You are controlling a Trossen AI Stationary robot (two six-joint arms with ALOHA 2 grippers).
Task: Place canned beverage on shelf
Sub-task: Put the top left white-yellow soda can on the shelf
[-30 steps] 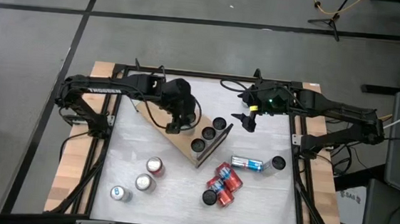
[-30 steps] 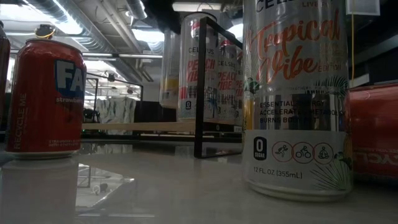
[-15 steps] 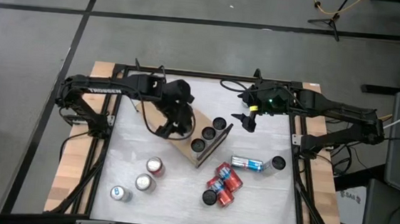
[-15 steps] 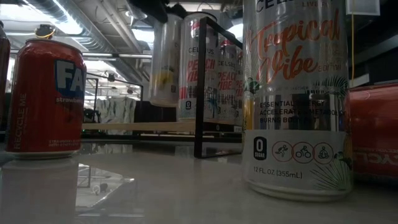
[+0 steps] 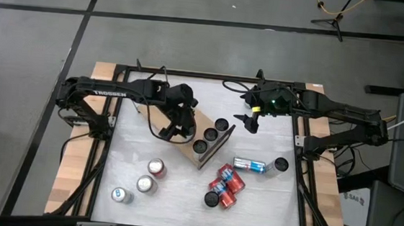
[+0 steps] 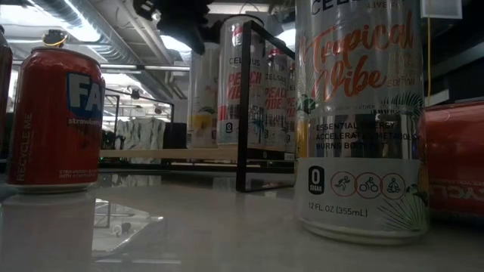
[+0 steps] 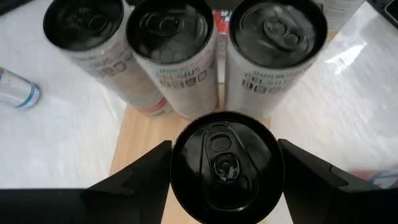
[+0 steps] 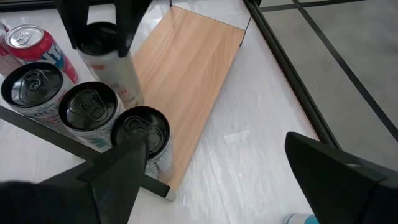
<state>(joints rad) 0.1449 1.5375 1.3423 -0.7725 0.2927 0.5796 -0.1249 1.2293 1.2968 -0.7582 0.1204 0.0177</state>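
Observation:
The shelf (image 5: 185, 142) is a light-wood board on a black wire frame; it also shows in the right wrist view (image 8: 186, 68). Three tall black-topped cans (image 5: 210, 134) stand in a row on its right part. My left gripper (image 5: 173, 131) is over the board, shut on another tall white can (image 7: 224, 165), which also shows in the low view (image 6: 204, 91) and the right wrist view (image 8: 115, 68). My right gripper (image 8: 224, 180) waits open and empty at the far right (image 5: 253, 121). My left gripper pinches the can between its two fingers (image 7: 143, 177), on opposite sides of its wall just under the top rim (image 7: 176, 163). The fingers come from above, pointing down. The can is upright, its bottom (image 6: 203, 145) at the board's level; whether it rests there, I cannot tell.
Three cans (image 5: 146, 184) stand near the table's left front. A cluster of red cans (image 5: 223, 187), a lying can (image 5: 248, 164) and a standing can (image 5: 280, 165) are at the right front. The board's left part (image 5: 159, 120) is bare.
My left gripper has gone down with the can. Half a second ago the can hung tilted and higher above the board. Now it is upright, with its bottom down at the board's level.

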